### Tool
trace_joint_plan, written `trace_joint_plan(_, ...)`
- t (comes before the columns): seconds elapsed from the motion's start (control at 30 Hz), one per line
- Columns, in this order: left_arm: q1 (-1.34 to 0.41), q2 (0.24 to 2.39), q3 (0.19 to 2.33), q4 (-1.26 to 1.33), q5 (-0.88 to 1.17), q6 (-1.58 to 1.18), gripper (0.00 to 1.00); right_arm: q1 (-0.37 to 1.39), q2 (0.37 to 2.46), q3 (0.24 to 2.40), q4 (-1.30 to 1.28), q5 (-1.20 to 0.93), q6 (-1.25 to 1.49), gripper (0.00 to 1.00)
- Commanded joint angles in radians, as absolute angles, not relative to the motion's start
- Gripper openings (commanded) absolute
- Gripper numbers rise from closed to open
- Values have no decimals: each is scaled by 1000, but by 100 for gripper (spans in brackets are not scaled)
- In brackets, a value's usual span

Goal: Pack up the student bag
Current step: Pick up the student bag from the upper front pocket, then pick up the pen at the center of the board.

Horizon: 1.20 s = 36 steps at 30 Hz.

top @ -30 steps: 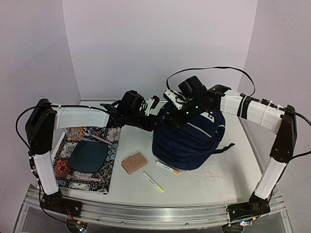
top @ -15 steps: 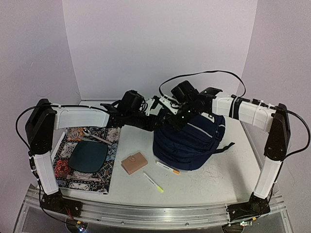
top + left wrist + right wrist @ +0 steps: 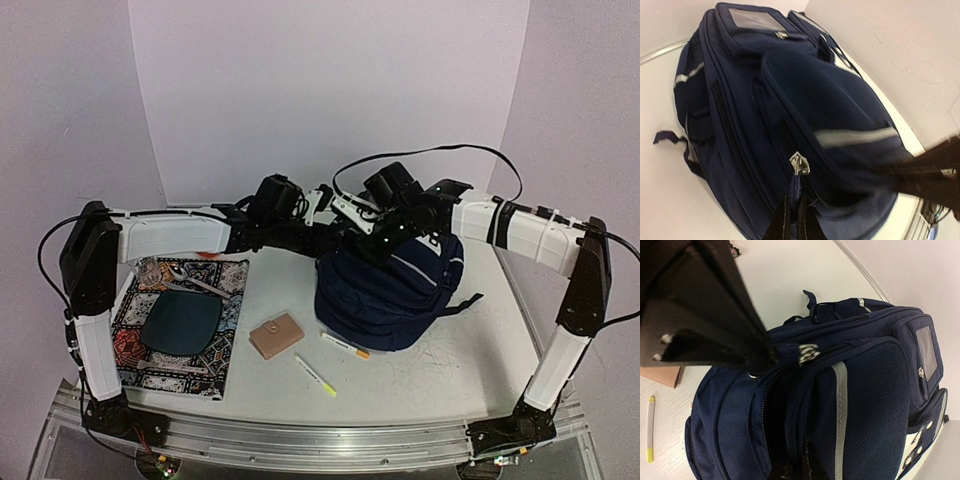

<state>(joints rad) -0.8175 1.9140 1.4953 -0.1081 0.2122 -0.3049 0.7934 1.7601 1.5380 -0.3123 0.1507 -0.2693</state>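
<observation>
Top view: student bag (image 3: 390, 295) sits on surface (image 3: 470, 350), both arms reaching over its far end. Left fingers (image 3: 794, 212) closed, pinching zip pull (image 3: 799, 164). Right fingers (image 3: 797, 467) closed, pinching bag cloth beside zip gap. Brown wallet (image 3: 276, 336) left of bag, apart. Two pens near bag's front.

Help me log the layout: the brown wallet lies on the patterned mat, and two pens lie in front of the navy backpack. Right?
No. The top external view shows the brown wallet on the bare table, between the patterned mat and the navy backpack. The orange-tipped pen and the yellow pen do lie in front of the backpack.
</observation>
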Motion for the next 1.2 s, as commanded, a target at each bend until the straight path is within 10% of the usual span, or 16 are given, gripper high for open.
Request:
trace_joint_plan(0.0, -756, 2007, 1636, -96, 82, -293, 0, 814, 1679, 1519, -439, 45, -296, 0)
trace_joint_plan(0.23, -722, 2121, 1687, -118, 28, -343, 1, 814, 1651, 1546, -456, 42, -295, 0)
trace_joint_plan(0.67, -718, 1777, 1414, -127, 27, -286, 62, 752, 1724, 1697, -464, 138, -182, 0)
trace_joint_plan(1.17, -826, 1611, 1058, -313, 17, -295, 87, 746, 1825, 1865, -498, 133, -171, 0)
